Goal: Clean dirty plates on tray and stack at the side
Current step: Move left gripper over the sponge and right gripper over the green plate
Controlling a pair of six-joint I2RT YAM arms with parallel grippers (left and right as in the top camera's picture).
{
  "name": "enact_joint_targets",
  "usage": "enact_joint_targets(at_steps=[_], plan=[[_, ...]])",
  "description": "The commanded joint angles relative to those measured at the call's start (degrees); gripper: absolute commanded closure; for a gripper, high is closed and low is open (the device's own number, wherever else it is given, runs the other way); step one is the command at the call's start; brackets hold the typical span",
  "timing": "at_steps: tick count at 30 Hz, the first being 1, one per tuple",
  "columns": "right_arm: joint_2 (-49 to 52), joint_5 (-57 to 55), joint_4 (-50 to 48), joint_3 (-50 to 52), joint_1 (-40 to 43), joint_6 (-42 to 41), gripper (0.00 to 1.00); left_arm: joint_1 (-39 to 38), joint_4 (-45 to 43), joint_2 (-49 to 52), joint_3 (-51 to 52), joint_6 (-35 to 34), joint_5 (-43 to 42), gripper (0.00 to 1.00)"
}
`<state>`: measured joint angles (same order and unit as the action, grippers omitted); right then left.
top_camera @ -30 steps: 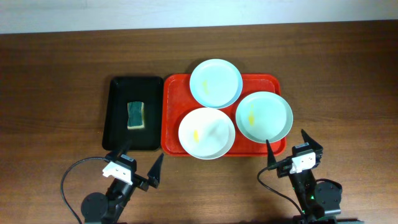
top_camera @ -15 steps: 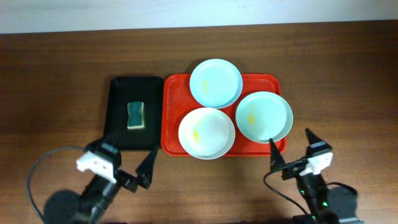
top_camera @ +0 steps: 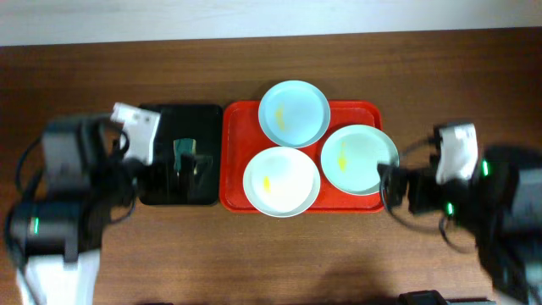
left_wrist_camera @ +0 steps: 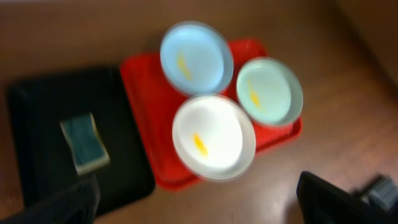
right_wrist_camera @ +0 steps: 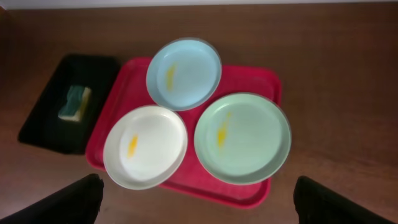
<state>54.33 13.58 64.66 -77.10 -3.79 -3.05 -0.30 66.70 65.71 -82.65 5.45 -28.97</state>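
Note:
Three plates lie on the red tray [top_camera: 238, 127]: a pale blue plate [top_camera: 294, 113] at the back, a white plate [top_camera: 281, 181] at the front left and a pale green plate [top_camera: 359, 158] at the right. Each has a small yellow smear. My left gripper [top_camera: 193, 165] is open and empty, raised over the black tray. My right gripper [top_camera: 391, 185] is open and empty, raised at the red tray's right edge beside the green plate. The left wrist view shows the left gripper [left_wrist_camera: 199, 202] high above the black tray. The right wrist view shows the right gripper [right_wrist_camera: 205, 208] above the green plate [right_wrist_camera: 242, 137].
A smaller black tray [top_camera: 163, 115] lies left of the red tray and holds a green sponge [left_wrist_camera: 84, 143], partly hidden overhead by my left fingers. Bare wooden table surrounds both trays.
Both arms have risen from the table's front edge and swung forward. The left now hangs over the black tray, the right at the red tray's right edge. The plates have not moved.

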Motion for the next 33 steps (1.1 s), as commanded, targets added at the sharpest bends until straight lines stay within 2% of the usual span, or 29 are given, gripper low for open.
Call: enact_joint_targets(at_steps=[1,3,5,6,8,11,15,19,23,24,29,33], plan=[[10.01,8.09,4.33,-7.3,-0.33,-0.46,0.01,0.2,3.96,9.97,-5.01,1.73,-1.88,0.01],[13.51,14.29,5.68,-7.32,-0.33,-0.42,0.01,0.2,4.7,13.07,-4.98,1.73,-1.68,0.01],[18.05,17.49,8.2,-7.32,-0.33,-0.44,0.29,0.22,5.68,16.39,-4.98,1.75,-1.68,0.01],[20.09,17.18,9.38,-7.32,-0.33,-0.42,0.39,0.2,5.9,17.64,-4.98,1.75,-1.68,0.01],[24.9,16.06,11.74,-6.97,-0.33,-0.44,0.5,0.2,6.03,20.52,-4.98,1.73,-1.62,0.01],[29.49,15.54,12.33,-5.38,-0.92,-0.46,0.51,0.2,5.86,22.73,-4.98,-0.46,1.29,0.01],[34.6,8.61,9.99,-1.77,-3.96,-4.0,0.51,0.2,3.74,24.04,-4.92,-8.98,13.73,0.0],[39.36,2.51,1.86,1.18,-8.81,-9.14,0.51,0.2,0.85,24.68,-4.7,-9.99,15.52,0.17],[44.3,-2.32,-3.45,1.33,-12.24,-11.45,0.51,0.2,0.59,26.51,-4.61,-9.99,15.54,0.14],[46.03,-2.27,-5.11,1.33,-13.05,-11.43,0.51,0.2,0.66,27.36,-4.5,-9.97,15.52,0.1],[51.17,-2.27,-7.87,1.33,-14.97,-11.43,0.54,0.2,2.08,30.56,-4.39,-9.97,15.52,0.07],[52.94,-2.25,-9.46,1.33,-15.72,-11.43,0.63,0.2,2.01,31.47,-4.39,-9.97,15.52,0.07]])
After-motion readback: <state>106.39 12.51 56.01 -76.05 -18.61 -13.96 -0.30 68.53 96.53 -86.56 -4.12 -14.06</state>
